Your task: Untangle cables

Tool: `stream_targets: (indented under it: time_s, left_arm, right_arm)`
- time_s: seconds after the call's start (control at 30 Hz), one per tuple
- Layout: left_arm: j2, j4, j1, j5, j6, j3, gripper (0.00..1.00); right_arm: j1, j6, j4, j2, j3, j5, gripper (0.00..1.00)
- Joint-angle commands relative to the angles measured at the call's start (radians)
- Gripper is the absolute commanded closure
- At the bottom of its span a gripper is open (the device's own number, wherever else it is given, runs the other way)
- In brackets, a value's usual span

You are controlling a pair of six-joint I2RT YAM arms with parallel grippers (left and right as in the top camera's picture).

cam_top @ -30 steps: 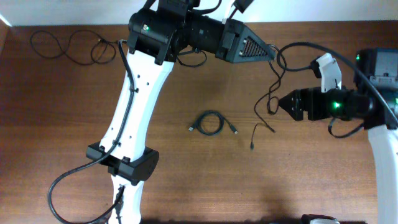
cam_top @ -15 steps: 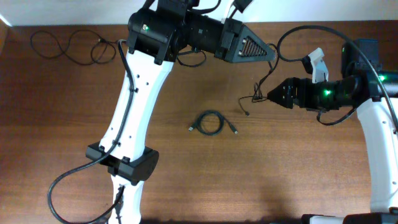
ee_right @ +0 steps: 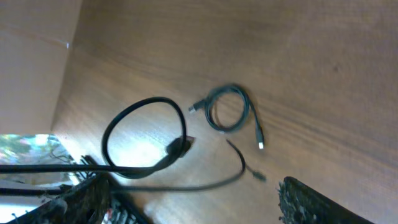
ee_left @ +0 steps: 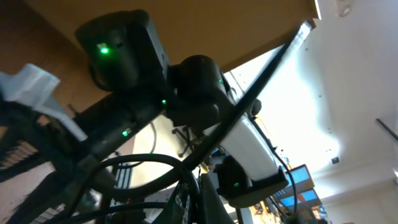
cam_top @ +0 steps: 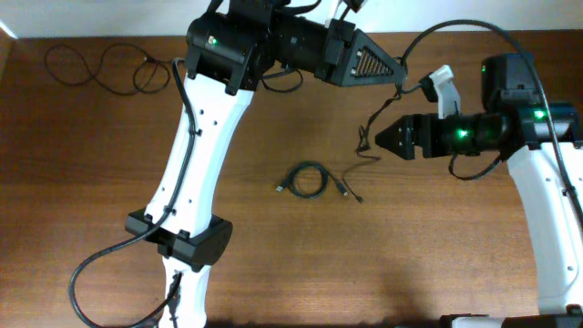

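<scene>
Three cables show from overhead. A small coiled cable (cam_top: 306,179) lies flat on the brown counter (cam_top: 437,255) near the middle of the frame, its two plug ends sticking out to left and right. A loose wavy cable (cam_top: 146,64) lies in the upper left corner, well apart from the rest. A thin hanging cable (cam_top: 368,120) drops from the upper right of centre and ends on the counter just right of the coil, near it but not clearly touching. The left fingers (cam_top: 399,78) are clenched, pointing right at the top of the frame, and the hanging cable runs up to their tip, where it appears to be pinched. The right fingers (cam_top: 378,138) point left from the right side, level with the middle of the hanging cable and just beside it. They are spread wide with nothing gripped. In the right wrist view the two fingers sit far apart in the lower corners, with the coil (ee_right: 229,109) at centre and the thin strand (ee_right: 241,165) crossing between them. A dark loop (ee_right: 149,99) hangs close to the lens at left, and I cannot tell which cable it belongs to. The left wrist view looks upward at the other arm and the ceiling and does not show its own fingers clearly.
</scene>
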Motion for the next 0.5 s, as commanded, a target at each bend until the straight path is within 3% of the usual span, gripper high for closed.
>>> stream_targets:
  time_s: [0.0,0.27,0.47]
  left_arm:
    - [-0.036,0.003,-0.001,0.013,-0.047,0.018,1.0]
    - [-0.036,0.017,0.061,-0.11,-0.088,0.018,1.0]
    - [-0.036,0.016,0.09,-0.152,-0.087,0.017,1.0]
  right_arm:
    - [0.046,-0.021,0.04,0.005,-0.002,-0.011,0.13]
    - [0.03,-0.047,0.039,-0.026,-0.001,-0.011,0.1]
    - [-0.133,-0.042,0.058,-0.121,-0.001,-0.027,0.01]
